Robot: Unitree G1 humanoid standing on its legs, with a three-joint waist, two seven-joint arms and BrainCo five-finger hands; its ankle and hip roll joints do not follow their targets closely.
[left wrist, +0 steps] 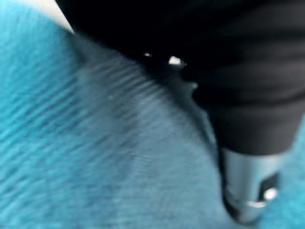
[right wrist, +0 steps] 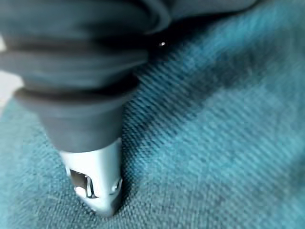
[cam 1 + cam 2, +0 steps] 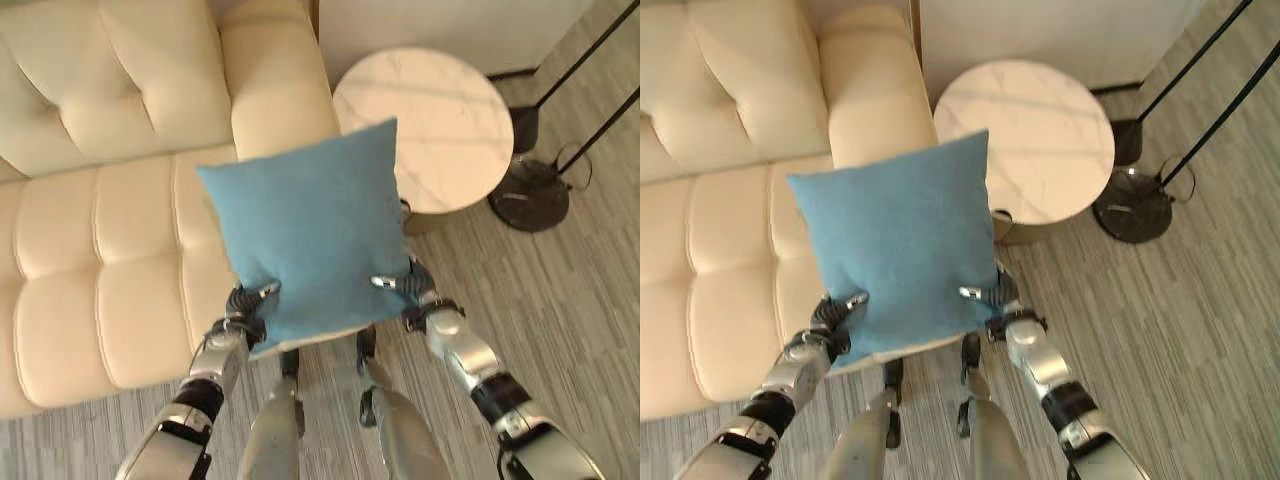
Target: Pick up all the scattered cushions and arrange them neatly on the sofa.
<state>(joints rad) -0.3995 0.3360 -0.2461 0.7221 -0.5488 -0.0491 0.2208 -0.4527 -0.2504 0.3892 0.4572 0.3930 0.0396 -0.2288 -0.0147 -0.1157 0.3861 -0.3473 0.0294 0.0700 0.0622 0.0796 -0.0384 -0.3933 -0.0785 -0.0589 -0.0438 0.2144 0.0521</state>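
Blue cushion (image 3: 312, 228) held upright in the air over the front edge of the cream sofa (image 3: 90, 260), by its right armrest. Left hand (image 3: 246, 303) and right hand (image 3: 407, 283) pinch its lower corners, thumbs pressed into the cloth. Round marble side table (image 3: 440, 125) stands beside the armrest.

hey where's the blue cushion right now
The blue cushion is held up between the left hand and the right hand, over the sofa's front edge by its armrest, beside the round marble table.
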